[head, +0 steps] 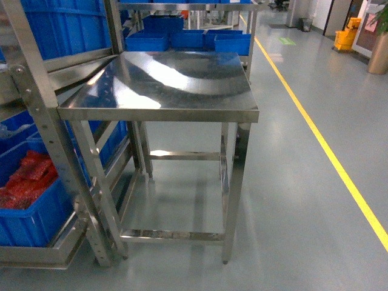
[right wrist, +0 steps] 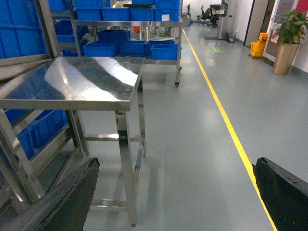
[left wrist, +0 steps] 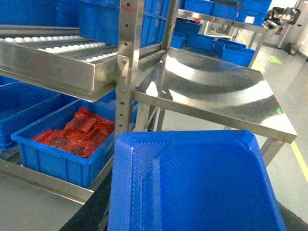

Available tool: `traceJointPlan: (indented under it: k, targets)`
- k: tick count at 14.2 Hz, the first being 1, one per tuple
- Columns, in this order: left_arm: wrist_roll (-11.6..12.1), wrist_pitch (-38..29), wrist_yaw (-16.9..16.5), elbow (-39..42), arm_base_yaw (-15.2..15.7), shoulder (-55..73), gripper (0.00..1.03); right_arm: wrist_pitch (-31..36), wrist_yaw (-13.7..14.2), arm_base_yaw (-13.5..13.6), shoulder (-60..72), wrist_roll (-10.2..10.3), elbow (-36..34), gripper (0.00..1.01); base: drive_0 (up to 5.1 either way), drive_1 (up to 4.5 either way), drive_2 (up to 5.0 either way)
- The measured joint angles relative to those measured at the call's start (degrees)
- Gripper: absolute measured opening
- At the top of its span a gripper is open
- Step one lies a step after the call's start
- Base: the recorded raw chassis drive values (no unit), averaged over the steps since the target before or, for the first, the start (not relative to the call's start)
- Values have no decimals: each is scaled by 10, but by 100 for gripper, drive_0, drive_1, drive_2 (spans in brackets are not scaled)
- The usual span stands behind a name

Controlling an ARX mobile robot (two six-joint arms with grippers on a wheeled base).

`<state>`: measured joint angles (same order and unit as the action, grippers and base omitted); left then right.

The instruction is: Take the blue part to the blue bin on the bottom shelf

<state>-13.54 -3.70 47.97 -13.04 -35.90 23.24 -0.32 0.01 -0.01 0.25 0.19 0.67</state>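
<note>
Blue part: held in the left gripper, large in the left wrist view. Blue bin (left wrist: 21, 103): set on the bottom shelf left of the bench, just beyond the bin of red packets (left wrist: 72, 144), and judged nearer the left arm. Right fingers (right wrist: 67, 197): spread wide apart, nothing held; left fingers: hidden behind the blue moulded part (left wrist: 202, 187), closed on it.
</note>
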Motion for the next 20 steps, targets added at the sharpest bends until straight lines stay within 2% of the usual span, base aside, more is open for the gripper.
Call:
traceJointPlan:
  k: [10, 20]
  targets:
    - [0, -1, -2, 0, -1, 2, 43, 0, 1, 0, 0, 0, 0, 98, 7, 422, -408]
    - [0, -1, -1, 0, -1, -1, 43, -1, 0, 0, 0, 0, 0, 98, -492, 253, 253]
